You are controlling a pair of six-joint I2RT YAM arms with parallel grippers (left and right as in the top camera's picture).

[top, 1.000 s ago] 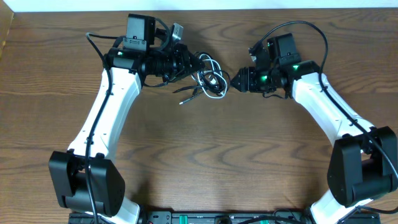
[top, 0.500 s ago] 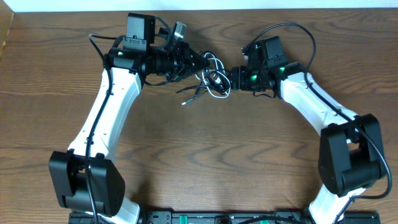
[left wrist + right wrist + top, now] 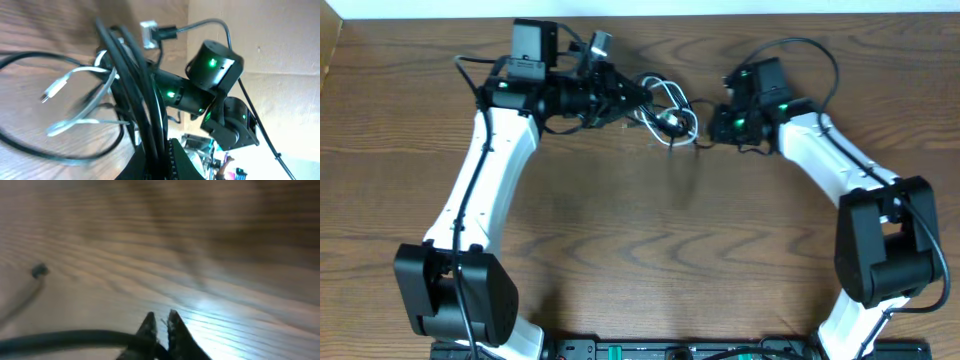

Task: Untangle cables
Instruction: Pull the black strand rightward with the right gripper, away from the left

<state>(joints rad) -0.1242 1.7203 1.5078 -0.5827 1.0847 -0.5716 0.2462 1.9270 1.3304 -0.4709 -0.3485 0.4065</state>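
The cables (image 3: pixel 666 112) form a tangled bunch of black cords and one white cord at the back of the table, between my two arms. My left gripper (image 3: pixel 632 100) is shut on several black cables (image 3: pixel 142 95), which run up from between its jaws. In the left wrist view the white cable (image 3: pixel 75 75) and its plug loop off to the left. My right gripper (image 3: pixel 706 128) sits at the bunch's right side. In the right wrist view it (image 3: pixel 161 320) is shut on one black cable (image 3: pixel 70 339) that leads off to the left. A small plug end (image 3: pixel 39 270) shows blurred at the left.
The wooden table (image 3: pixel 650 230) stretches towards the front. Its back edge (image 3: pixel 650 14) meets a white wall close behind the arms. In the left wrist view the right arm (image 3: pixel 210 67) with green lights stands just beyond the bunch. Thick arm wires (image 3: pixel 800 48) arc behind the right wrist.
My right gripper has shut on a black cable at the bunch's right side. The left gripper has carried the bunch a little towards the back and right.
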